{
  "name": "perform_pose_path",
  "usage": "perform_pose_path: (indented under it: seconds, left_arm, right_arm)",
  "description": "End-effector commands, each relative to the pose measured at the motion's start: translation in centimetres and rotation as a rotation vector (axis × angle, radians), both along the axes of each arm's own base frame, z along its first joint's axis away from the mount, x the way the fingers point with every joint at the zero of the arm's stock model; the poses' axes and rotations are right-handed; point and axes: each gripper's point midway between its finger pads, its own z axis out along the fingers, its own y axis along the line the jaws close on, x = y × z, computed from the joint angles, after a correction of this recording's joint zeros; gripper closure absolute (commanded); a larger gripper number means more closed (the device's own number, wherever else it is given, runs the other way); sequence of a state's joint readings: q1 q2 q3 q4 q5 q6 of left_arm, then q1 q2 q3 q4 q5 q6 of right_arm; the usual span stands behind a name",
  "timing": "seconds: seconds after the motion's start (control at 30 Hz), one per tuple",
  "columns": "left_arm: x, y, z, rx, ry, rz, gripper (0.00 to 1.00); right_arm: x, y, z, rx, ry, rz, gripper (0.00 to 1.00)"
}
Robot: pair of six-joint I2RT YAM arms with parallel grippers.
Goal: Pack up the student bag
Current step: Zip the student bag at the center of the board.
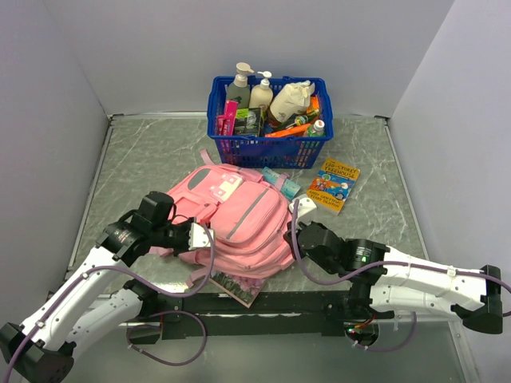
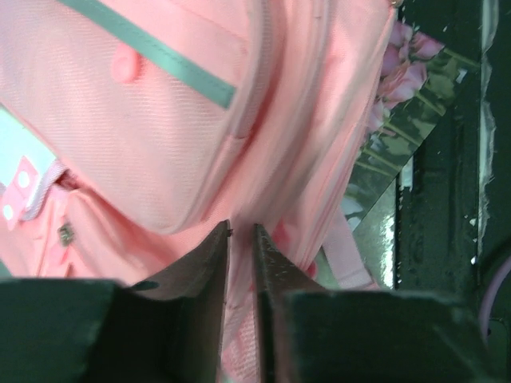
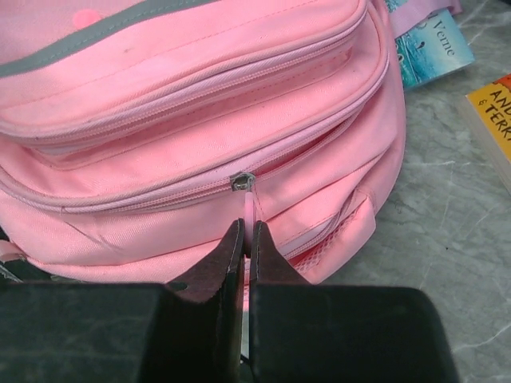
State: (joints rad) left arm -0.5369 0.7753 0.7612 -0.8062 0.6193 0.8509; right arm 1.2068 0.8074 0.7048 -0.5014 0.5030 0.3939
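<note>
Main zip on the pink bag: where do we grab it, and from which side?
Grip the thin pink pull tab hanging off the metal slider, coming at the student bag's side wall, fingers flat on the tab's two faces. It stands clear of the fabric; the right gripper is shut on it just so, while the left gripper moves over the bag, holding nothing.

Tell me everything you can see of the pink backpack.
The student bag is soft pink fabric, lying flat on the table, front up, with a grey stripe, a grey-white patch and zip pockets. The right gripper pinches a pink zip pull; the left gripper is just over the bag, holding nothing. A floral book pokes out underneath.
</note>
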Motion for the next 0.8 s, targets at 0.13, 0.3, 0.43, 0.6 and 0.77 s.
perform_pose_path:
  seconds: [0.13,0.3,0.43,0.6,0.77]
  left_arm:
    - [0.0,-2.2,8.3,-0.158,-0.002,-0.023,0.33]
    - [-3.2,-6.2,12.9,-0.33,0.096,-0.159,0.34]
    - [-6.1,-9.5,10.6,-0.31,0.213,-0.226,0.43]
    - [-6.0,-12.9,6.8,-0.234,0.202,-0.23,0.55]
    - [-3.1,-15.1,5.8,-0.237,0.12,-0.114,0.57]
  right_arm:
    - [-0.1,2.1,1.7,0.065,-0.027,0.094,1.0]
    - [-0.4,2.7,1.8,0.09,-0.011,0.117,1.0]
    - [-0.6,3.0,2.3,0.121,-0.016,0.126,1.0]
    - [-0.5,3.1,3.4,0.145,-0.033,0.129,1.0]
    - [-0.9,3.5,5.0,0.201,-0.05,0.16,1.0]
